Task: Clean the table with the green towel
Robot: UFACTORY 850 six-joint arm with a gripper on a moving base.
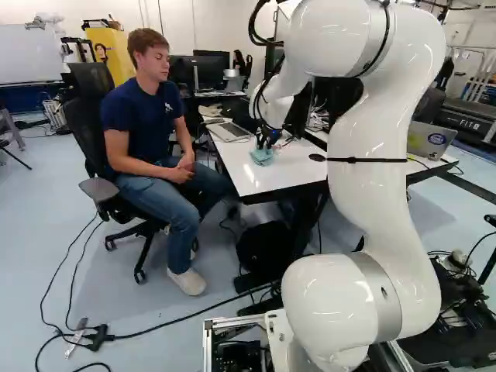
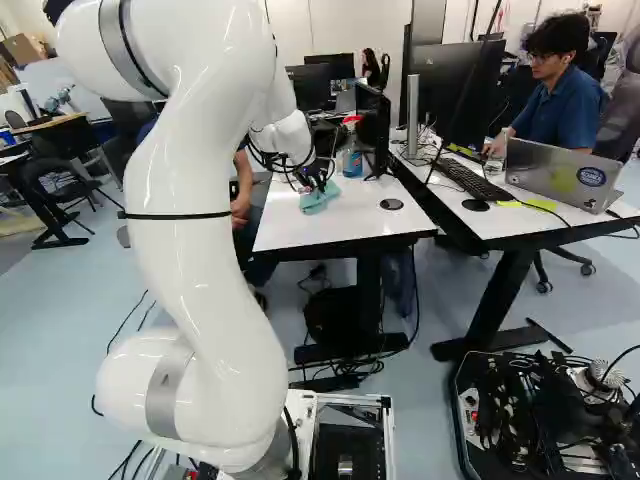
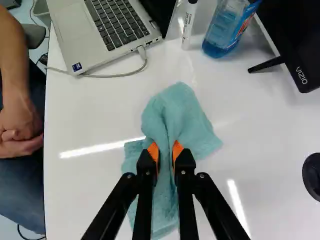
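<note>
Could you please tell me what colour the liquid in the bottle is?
Blue; the wrist view shows the bottle best.

Left base view: laptop [image 1: 228, 131] at 11 o'clock, whiteboard [image 1: 29, 56] at 10, office chair [image 1: 83, 108] at 9-10. Right base view: bottle of blue liquid [image 2: 352, 163] near 12, black screen [image 2: 368, 132] at 1, keyboard [image 2: 472, 181] at 2, sticker-covered laptop [image 2: 560, 172] at 2-3. Wrist view: marker [image 3: 189, 25] just beside the bottle, its 9 o'clock side.
</note>
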